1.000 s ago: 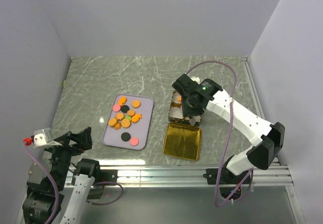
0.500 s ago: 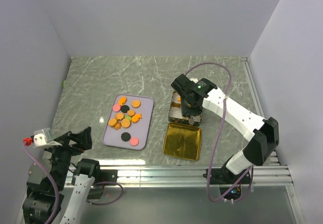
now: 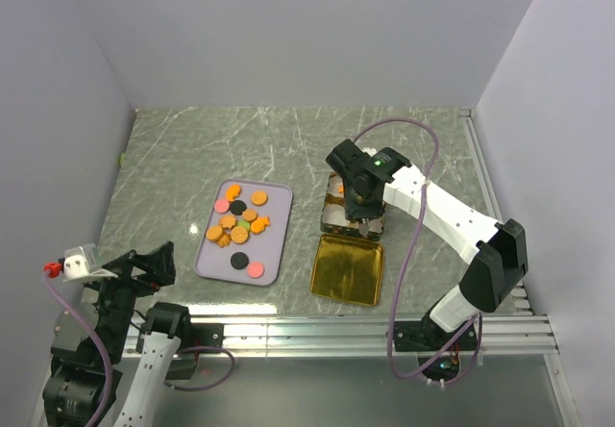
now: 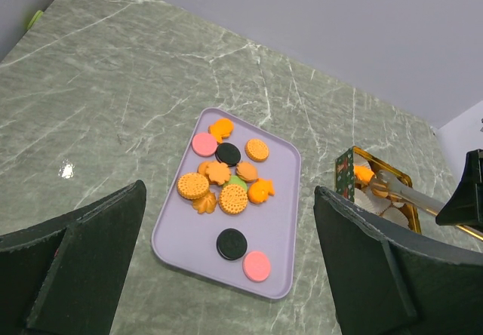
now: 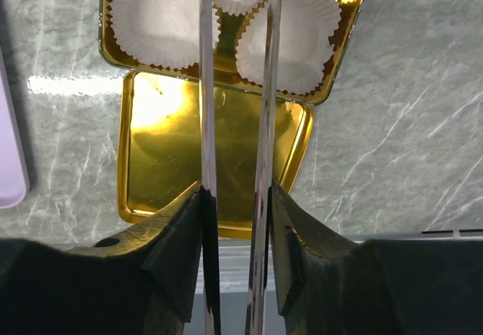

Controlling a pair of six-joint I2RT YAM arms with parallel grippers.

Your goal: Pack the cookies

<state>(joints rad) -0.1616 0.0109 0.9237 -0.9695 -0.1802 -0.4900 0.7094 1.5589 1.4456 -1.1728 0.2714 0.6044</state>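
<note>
The cookies, mostly orange with some pink, black and green, lie on a lilac tray. One orange cookie sits in the gold tin, beside white paper cups. My right gripper hangs over the tin, shut on metal tongs that reach down into it. The tong tips are cut off in the right wrist view. My left gripper is open at the near left corner and holds nothing.
The tin's gold lid lies flat just in front of the tin. A metal rail runs along the table's near edge. Walls close in the back and both sides.
The right wrist has shifted a little left over the tin, and its elbow has swung inward. The tongs' arms look slightly wider apart. The left arm is still.
</note>
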